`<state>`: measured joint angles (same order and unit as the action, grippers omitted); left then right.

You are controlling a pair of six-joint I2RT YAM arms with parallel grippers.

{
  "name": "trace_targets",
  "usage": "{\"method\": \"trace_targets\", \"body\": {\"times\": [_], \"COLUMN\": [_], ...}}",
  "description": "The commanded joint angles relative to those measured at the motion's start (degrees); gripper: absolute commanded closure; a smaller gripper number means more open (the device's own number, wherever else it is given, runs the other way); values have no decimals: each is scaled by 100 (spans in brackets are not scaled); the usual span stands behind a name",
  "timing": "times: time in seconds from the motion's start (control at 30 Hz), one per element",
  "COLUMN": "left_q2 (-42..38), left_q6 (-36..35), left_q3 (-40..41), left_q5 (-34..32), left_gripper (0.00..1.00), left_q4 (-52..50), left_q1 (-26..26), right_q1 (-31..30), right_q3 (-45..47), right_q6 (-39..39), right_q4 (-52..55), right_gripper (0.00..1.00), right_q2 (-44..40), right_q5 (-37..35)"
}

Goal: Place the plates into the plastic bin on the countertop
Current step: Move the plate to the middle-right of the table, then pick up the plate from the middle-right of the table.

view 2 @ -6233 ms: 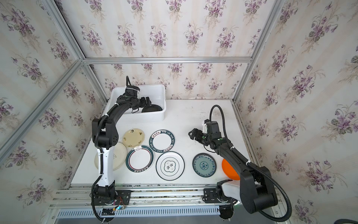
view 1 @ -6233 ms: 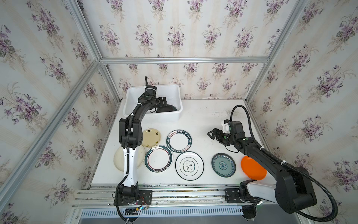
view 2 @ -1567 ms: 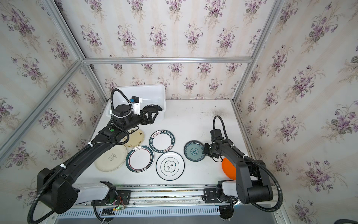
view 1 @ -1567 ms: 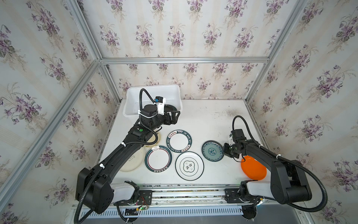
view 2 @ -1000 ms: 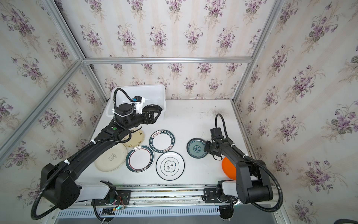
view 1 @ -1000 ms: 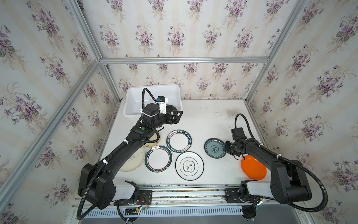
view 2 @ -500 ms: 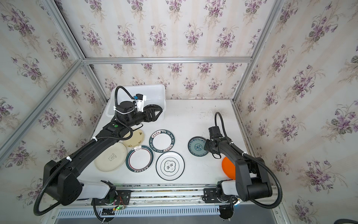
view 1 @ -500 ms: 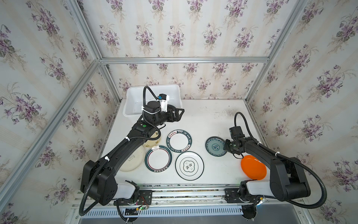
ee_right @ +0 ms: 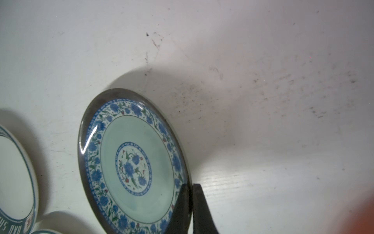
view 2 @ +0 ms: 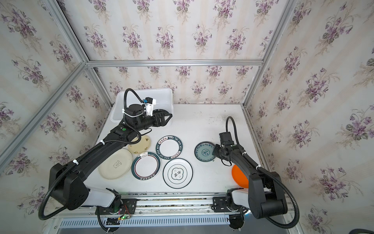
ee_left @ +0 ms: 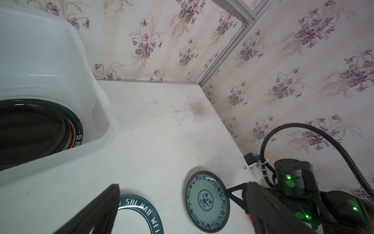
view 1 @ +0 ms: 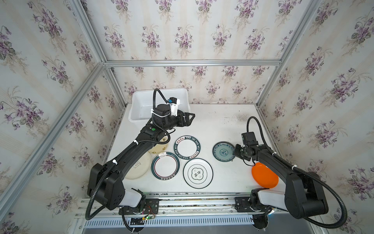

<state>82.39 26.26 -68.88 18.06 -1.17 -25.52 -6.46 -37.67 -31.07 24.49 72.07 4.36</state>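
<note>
My right gripper pinches the blue-green plate by its rim near the countertop's right edge. The plastic bin lies diagonally off at the far-left corner (my left gripper, spread wide, hovers beside it).

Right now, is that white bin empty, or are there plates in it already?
Not empty: the left wrist view shows a black plate lying on a green-rimmed plate inside the plastic bin.

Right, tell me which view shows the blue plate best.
The right wrist view: the blue plate is close, pattern clear, rim pinched by the right gripper. Both top views show it small; the left wrist view, whole but farther off.
</note>
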Motion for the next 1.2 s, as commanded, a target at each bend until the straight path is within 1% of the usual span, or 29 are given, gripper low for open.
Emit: {"method": "trace_targets", "body": {"times": [0.0,0.27,0.53,0.83,1.03,1.17], "left_q2": [54,224,234,363,479,658], "left_q6": [-18,-27,-49,89,110,155], "left_q3": [-91,-178,-178,-160,-170,-196], "left_q5": [70,97,108,97,143,335], "left_gripper": [0,0,0,0,0,2], "left_q4": [-58,-160,-162,-164,-151,-96], "left_q1": [-28,-127,-129,-144,-247,-335], "right_q1": [10,47,99,361,460,505], "right_q3": [40,-229,-373,-337,-329,-333], "right_q6": [-82,-347,-508,-1009,-1255,-1390], "right_q4": [-288,-334,-274,-613,-802,-965], "right_gripper": [100,100,100,100,100,100], "right_q2": [-196,-518,-794,-1141,-1221,-1257], "right_q5": [565,1260,1379,2008,2207,2311]}}
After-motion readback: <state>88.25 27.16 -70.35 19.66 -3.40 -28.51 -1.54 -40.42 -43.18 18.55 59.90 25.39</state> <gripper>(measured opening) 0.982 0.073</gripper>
